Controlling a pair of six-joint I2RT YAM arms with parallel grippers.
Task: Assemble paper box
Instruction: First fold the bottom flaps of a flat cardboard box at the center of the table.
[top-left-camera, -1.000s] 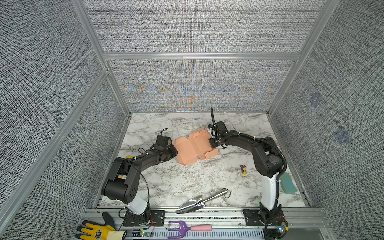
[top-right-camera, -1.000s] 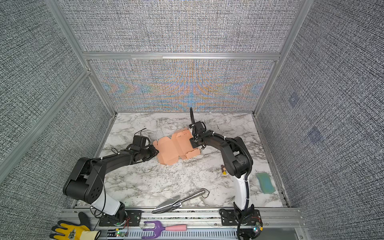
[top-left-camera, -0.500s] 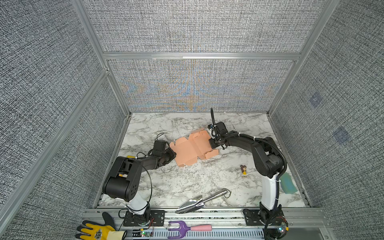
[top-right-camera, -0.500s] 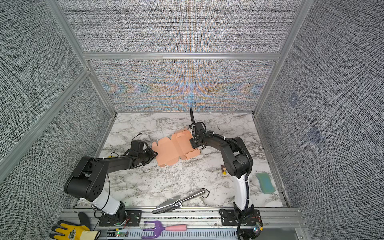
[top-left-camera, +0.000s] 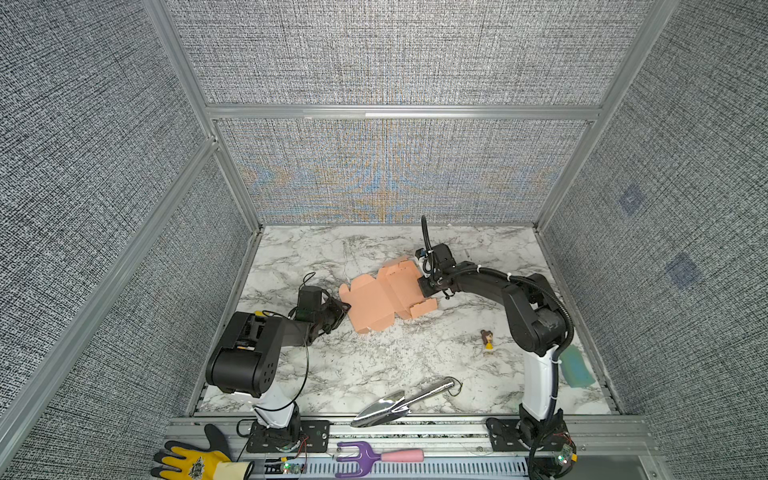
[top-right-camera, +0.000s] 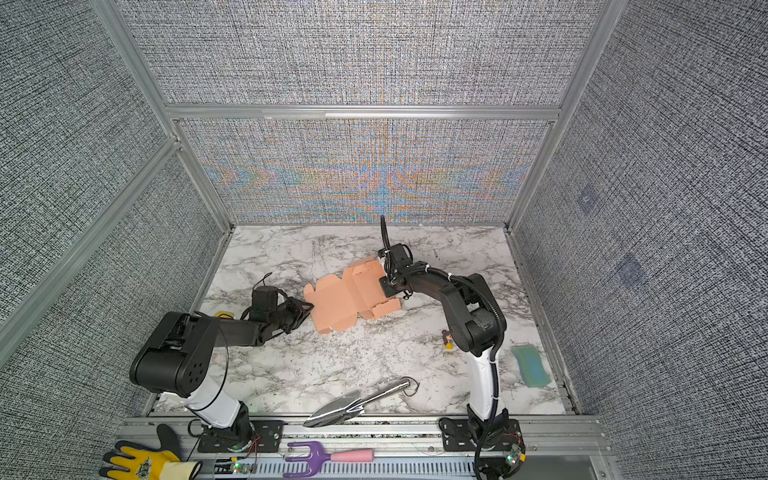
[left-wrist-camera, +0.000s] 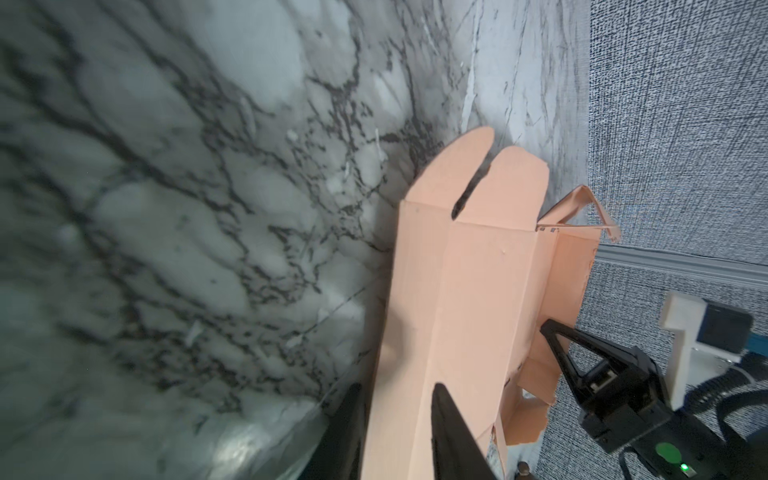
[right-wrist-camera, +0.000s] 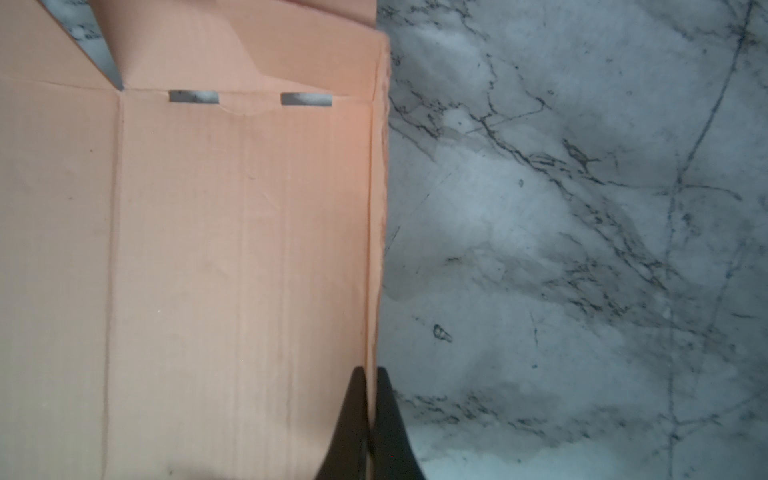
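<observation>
paper box (top-left-camera: 384, 297) is laid mostly flat on the counter (top-left-camera: 374, 365), mid-depth, between the two arms. it is not yet formed: panels are spread out, and only a few tabs at the far-right end are lifted.

key relation: the long axis is run diagonally in both top views, near-left end toward the left gripper (top-left-camera: 338, 309), far-right end toward the right gripper (top-left-camera: 424, 286). each end is met by one gripper, so neither arm is meaningfully nearer and the sheet is spanned end to end.

right gripper (right-wrist-camera: 370, 370): in the right wrist view the jaws are closed on the folded edge strip of the box, tips pinched together over that edge. that end is judged to be the anchor.

left gripper (left-wrist-camera: 397, 386): in the left wrist view the jaws are parted, with the near end panel passed between them edge-on. the gap looks wider than the sheet, so it is read as straddled, not clamped. actual contact cannot be told.

the next move is judged to hinge on that axis: a fold or lift at the left end is best made with the right end pinned. if the left end is pushed along the axis instead, buckling is to be expected.
</observation>
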